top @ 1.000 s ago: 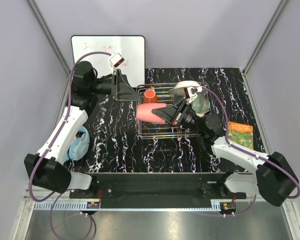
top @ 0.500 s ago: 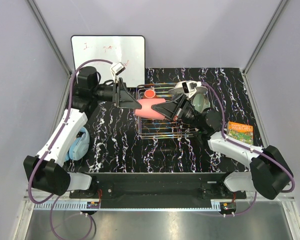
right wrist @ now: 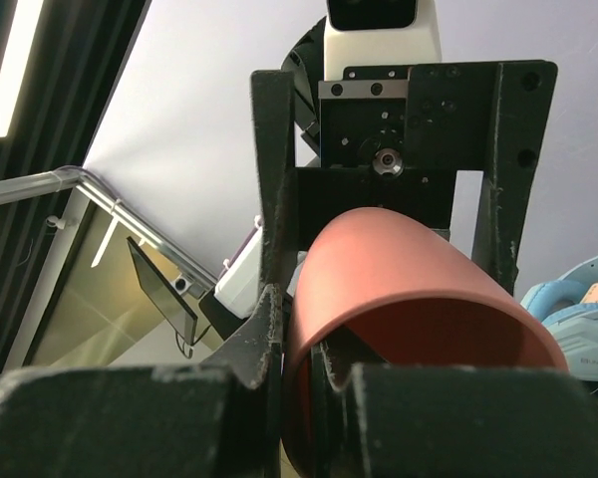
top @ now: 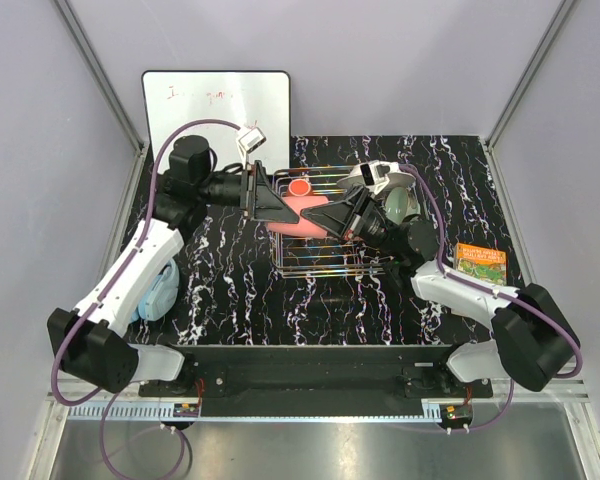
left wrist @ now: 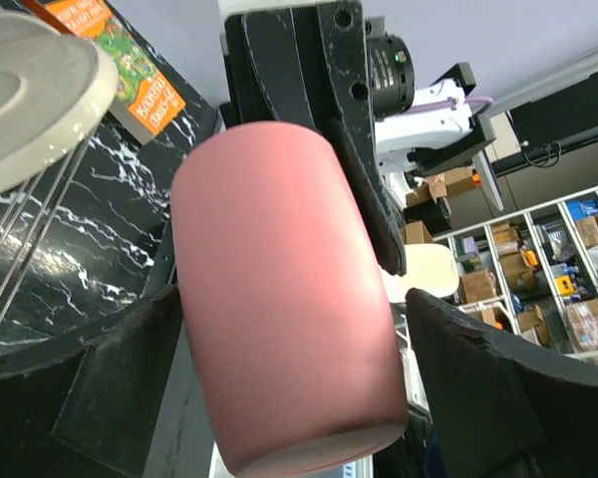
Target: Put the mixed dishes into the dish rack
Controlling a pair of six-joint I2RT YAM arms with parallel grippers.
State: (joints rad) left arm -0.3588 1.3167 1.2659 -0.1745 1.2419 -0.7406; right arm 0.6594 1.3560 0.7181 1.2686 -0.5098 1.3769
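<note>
The pink cup (top: 305, 215) lies sideways in the air over the silver wire dish rack (top: 320, 262). My right gripper (top: 346, 217) is shut on its rim, one finger inside and one outside (right wrist: 299, 344). My left gripper (top: 277, 206) is open, with its fingers either side of the cup's base (left wrist: 289, 299); a gap shows at the right finger (left wrist: 498, 383). The orange mug (top: 298, 187) stands in the rack's far left corner. A white dish (top: 368, 174) and the mint-green bowl (top: 401, 205) sit at the rack's right end, partly hidden by my right arm.
A whiteboard (top: 217, 110) leans at the back left. Blue headphones (top: 158, 288) lie under my left arm and show in the right wrist view (right wrist: 578, 319). An orange book (top: 480, 265) lies on the right, also in the left wrist view (left wrist: 120, 60).
My left gripper has swung right and come around the cup's base. My right gripper has held the pink cup almost still.
</note>
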